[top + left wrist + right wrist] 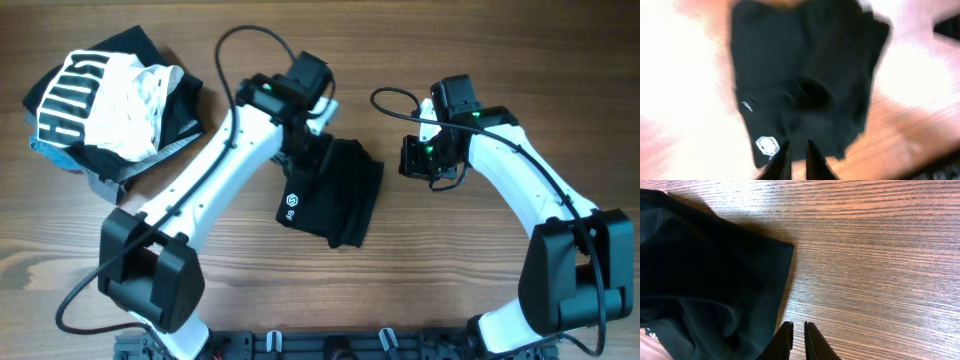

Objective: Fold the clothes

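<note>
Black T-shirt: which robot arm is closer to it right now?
Left. The left gripper is right over the black T-shirt, at its logo edge; the right gripper is just off its right-hand edge, above the bare table.

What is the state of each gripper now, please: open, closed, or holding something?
Left gripper: closed, holding nothing visible, at the black T-shirt edge.
Right gripper: closed, holding nothing, over the table.
</note>
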Robot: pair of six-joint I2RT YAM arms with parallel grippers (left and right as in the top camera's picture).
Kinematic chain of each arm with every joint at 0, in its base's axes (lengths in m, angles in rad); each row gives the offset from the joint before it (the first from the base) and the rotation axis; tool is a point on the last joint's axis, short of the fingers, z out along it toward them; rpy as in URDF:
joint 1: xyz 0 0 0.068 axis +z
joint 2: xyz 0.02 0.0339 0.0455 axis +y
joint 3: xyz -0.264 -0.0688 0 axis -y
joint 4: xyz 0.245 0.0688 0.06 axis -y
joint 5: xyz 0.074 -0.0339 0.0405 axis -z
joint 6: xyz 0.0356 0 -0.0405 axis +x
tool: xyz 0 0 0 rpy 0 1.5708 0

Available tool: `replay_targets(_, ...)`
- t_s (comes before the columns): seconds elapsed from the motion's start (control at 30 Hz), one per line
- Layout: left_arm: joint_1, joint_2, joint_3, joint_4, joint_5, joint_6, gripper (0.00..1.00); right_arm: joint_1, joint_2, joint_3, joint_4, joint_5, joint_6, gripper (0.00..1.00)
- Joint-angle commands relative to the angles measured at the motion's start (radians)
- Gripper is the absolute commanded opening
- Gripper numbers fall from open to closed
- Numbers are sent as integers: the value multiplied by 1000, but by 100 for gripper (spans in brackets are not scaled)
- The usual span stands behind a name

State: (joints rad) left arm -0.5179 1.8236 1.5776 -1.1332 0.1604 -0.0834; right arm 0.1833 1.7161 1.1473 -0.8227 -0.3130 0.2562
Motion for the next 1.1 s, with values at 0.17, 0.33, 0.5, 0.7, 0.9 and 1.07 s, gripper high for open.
replay_targets(0.17,40,112,-74,182,77,-1,4,-7,-14,10,-6,45,-6,8)
replay_targets(0.33,-15,148,-74,200,223,0,4,-119,-66,33,-17,48,83,6)
replay_targets(0.5,-105,145,-74,185,369,1,4,-207,-145,36,-28,-25,31,7)
replay_targets(0.7,-161,135,-64,151,396,0,4,-202,-177,36,-55,-72,-98,9)
replay_targets(0.9,-75,53,32,-42,235,0,4,-138,-175,35,-34,-179,-206,19)
replay_targets(1.07,71,-32,52,-112,142,-1,19,-36,-164,34,11,-187,-214,16)
